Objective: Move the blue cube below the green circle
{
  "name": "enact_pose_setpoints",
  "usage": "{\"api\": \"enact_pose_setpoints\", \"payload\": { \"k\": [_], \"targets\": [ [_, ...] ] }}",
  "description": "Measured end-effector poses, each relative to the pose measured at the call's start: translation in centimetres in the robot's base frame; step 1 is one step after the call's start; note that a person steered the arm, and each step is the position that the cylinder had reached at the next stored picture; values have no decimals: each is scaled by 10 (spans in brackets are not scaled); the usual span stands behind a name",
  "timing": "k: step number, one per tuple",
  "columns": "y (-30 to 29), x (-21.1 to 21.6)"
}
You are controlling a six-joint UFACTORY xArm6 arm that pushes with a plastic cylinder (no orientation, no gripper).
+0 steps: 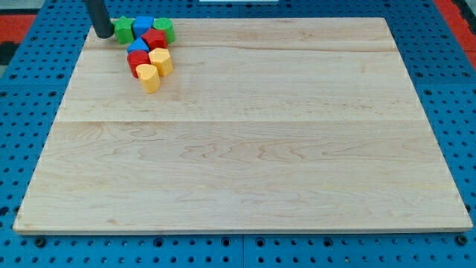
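pale wood board (pixel 245 134), matt dark rod (pixel 97 15)

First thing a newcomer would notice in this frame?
A tight cluster of small coloured blocks packed into the top-left corner of the pale wooden board: green, blue and red ones at the view's top, two yellow ones trailing down. My tip, the end of the straight dark rod, sits just left of the green block at the cluster's left edge.

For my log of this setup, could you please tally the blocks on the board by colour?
Green: 2
Blue: 2
Red: 2
Yellow: 2
Total: 8 blocks, all clustered just right of my tip.
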State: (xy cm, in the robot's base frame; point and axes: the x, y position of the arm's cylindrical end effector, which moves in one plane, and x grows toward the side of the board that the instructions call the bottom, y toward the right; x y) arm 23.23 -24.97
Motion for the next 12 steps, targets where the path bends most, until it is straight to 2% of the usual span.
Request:
{"api": "enact_pose_setpoints", "payload": {
  "k": [1, 2, 4, 8, 10, 11, 12],
  "targets": [
    [1, -3],
    [2, -27],
    [55, -40],
    [95, -20],
    [150, -21],
    [159, -3],
    [202, -3]
  ]
}}
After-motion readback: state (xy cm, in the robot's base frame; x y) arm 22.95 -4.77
